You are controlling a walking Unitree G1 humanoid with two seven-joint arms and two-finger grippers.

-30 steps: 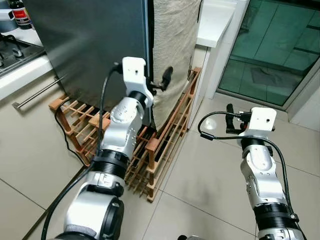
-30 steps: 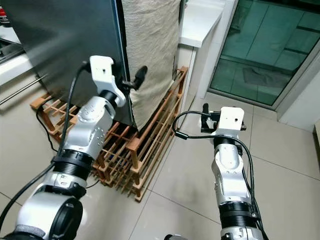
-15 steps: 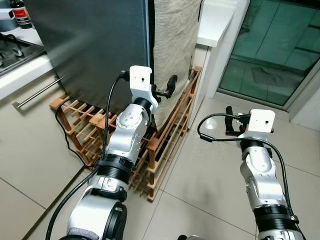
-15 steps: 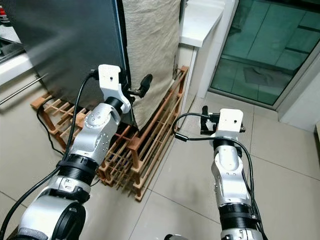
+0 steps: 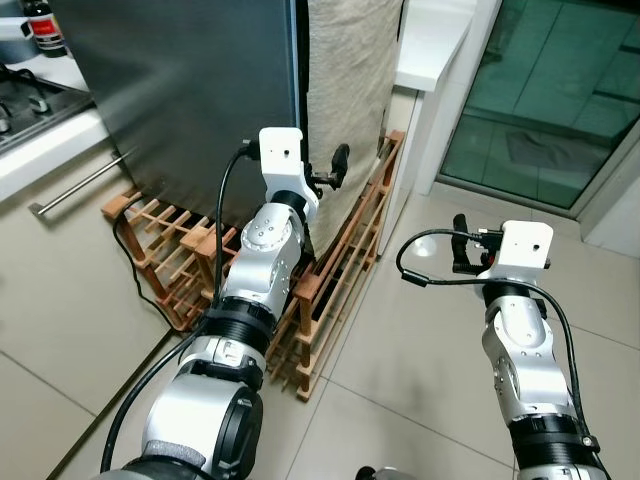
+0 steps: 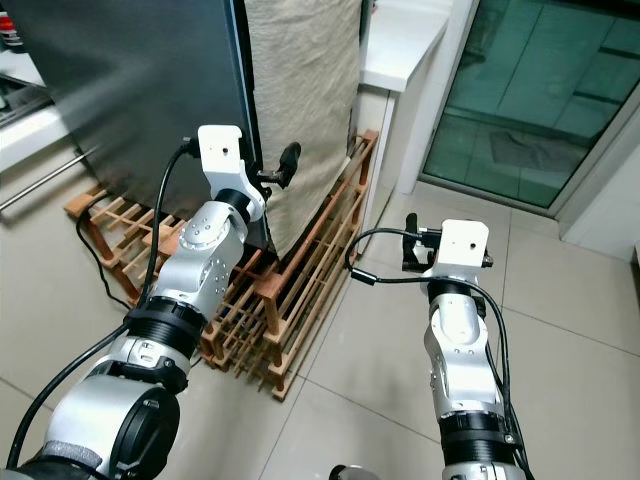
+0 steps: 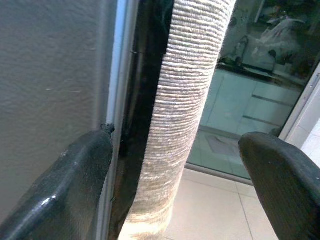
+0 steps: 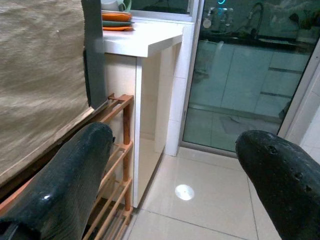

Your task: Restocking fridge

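Stove edge and white counter (image 5: 45, 135) are sitting far off to the left pincer's left, a dark bottle (image 5: 38, 22) standing on it.

Fridge door (image 5: 180, 90), dark grey, is standing immediately left of the left pincer (image 5: 330, 172). The left pincer is reaching up at the door's right edge, fingers spread apart, gripping nothing. In the left wrist view one fingertip (image 7: 75, 175) is lying against the door edge at the seam, the other (image 7: 280, 175) hanging free in open air. Between them the black gap of the fridge and a beige woven cloth (image 7: 190, 100) are showing; the cloth is hanging down the fridge's side, just beyond the pincer.

Wooden slatted rack (image 5: 330, 290) is sitting on the floor below the left pincer, under the fridge and cloth.

White ledge (image 8: 145, 42) with stacked orange and green plates (image 8: 117, 20) is standing ahead of the right pincer, above the rack's end.

Right pincer (image 5: 460, 245) is hovering over the tiled floor (image 5: 400, 340), well apart from the fridge, fingers spread wide, empty. Glass sliding door (image 5: 560, 90) is standing ahead and to its right.
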